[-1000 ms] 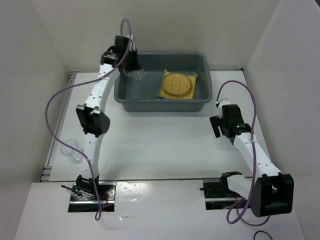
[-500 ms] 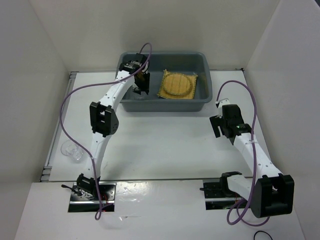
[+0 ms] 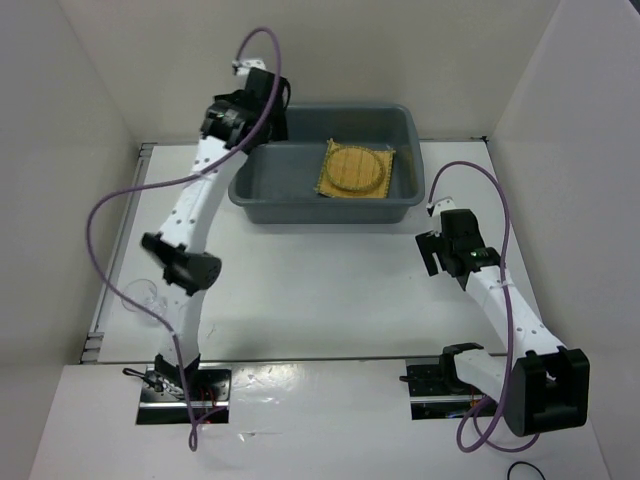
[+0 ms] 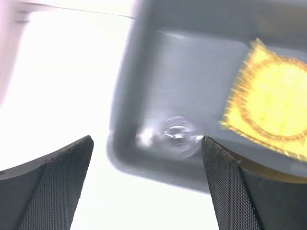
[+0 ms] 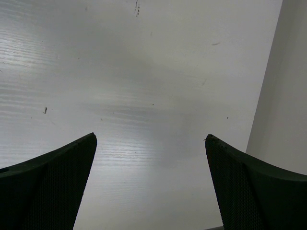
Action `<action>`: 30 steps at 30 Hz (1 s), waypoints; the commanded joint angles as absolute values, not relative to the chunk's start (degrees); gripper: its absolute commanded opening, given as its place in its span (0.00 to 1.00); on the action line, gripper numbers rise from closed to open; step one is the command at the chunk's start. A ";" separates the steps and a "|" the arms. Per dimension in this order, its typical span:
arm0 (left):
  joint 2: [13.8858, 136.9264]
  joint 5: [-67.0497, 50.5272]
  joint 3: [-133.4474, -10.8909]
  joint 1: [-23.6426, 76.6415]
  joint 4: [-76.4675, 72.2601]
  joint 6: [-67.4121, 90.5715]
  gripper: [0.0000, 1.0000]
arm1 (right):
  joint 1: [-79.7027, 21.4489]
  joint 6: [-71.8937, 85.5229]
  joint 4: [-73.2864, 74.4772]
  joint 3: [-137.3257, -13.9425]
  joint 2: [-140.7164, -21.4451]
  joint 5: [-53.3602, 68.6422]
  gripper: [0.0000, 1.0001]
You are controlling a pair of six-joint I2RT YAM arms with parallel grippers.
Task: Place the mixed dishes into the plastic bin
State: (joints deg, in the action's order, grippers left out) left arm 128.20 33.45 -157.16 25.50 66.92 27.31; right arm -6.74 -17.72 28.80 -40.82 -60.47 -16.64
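The grey plastic bin [image 3: 300, 205] stands at the back of the table. Inside it lies a square yellow woven mat [image 3: 326, 182] with a round woven disc [image 3: 357, 168] on top; the left wrist view shows both as a yellow blur [image 4: 273, 103]. A small clear glass [image 4: 178, 134] sits on the bin's floor [image 4: 192, 76] near its left corner. My left gripper [image 3: 272, 110] hovers above that corner, open [image 4: 146, 139] and empty, with the glass below and apart from it. My right gripper [image 3: 437, 245] stands open [image 5: 150, 136] over bare table, right of the bin.
Another clear glass item [image 3: 137, 296] lies near the table's left edge, partly behind the left arm's elbow [image 3: 185, 268]. White walls close in the table on the left, back and right [image 5: 288, 72].
My left gripper dipped into the bin with the glass, opened and let it go, then rose back toward the bin's far left corner. The right arm has not moved.
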 commanded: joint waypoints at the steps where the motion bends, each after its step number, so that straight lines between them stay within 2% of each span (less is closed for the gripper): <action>1: 114.90 56.56 -143.94 24.62 74.43 33.11 0.99 | -7.65 -18.02 27.42 -40.78 -59.68 -16.61 0.98; 3: 104.45 52.32 -129.80 18.94 74.44 43.03 1.00 | -8.17 -18.02 27.42 -40.78 -60.21 -16.61 0.98; 4: 100.67 45.51 -115.11 16.37 69.57 44.37 1.00 | -8.17 -18.02 27.42 -40.78 -60.21 -16.61 0.98; 5: 92.80 44.05 -107.74 14.69 67.17 45.34 1.00 | -8.70 -18.02 27.42 -40.78 -60.21 -16.61 0.98; 7: 83.47 37.67 -95.94 10.30 63.74 48.94 1.00 | -9.32 -18.02 27.42 -40.78 -60.21 -17.13 0.98; 8: 81.15 34.49 -85.97 8.20 62.24 49.83 1.00 | -10.53 -18.02 27.42 -40.78 -60.81 -17.14 0.98; 12: 74.63 27.25 -71.06 -0.69 59.41 53.95 1.00 | -12.22 -18.02 27.42 -40.78 -61.87 -17.14 0.98; 19: 70.05 20.30 -57.84 -8.08 53.96 58.97 1.00 | -13.62 -17.49 27.42 -40.78 -63.02 -17.67 0.98; 27: 79.43 17.49 -53.97 -12.21 48.70 58.45 1.00 | -13.62 -17.49 27.42 -40.78 -62.49 -18.19 0.98; 30: 83.39 16.17 -53.44 -13.27 48.08 57.92 0.92 | -13.62 -17.49 27.42 -40.78 -62.49 -18.19 0.98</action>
State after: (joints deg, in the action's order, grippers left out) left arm 80.23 18.02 -54.35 -11.94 50.17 57.32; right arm -13.04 -17.82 28.77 -40.80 -62.89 -17.19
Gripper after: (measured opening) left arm 0.939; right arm 0.980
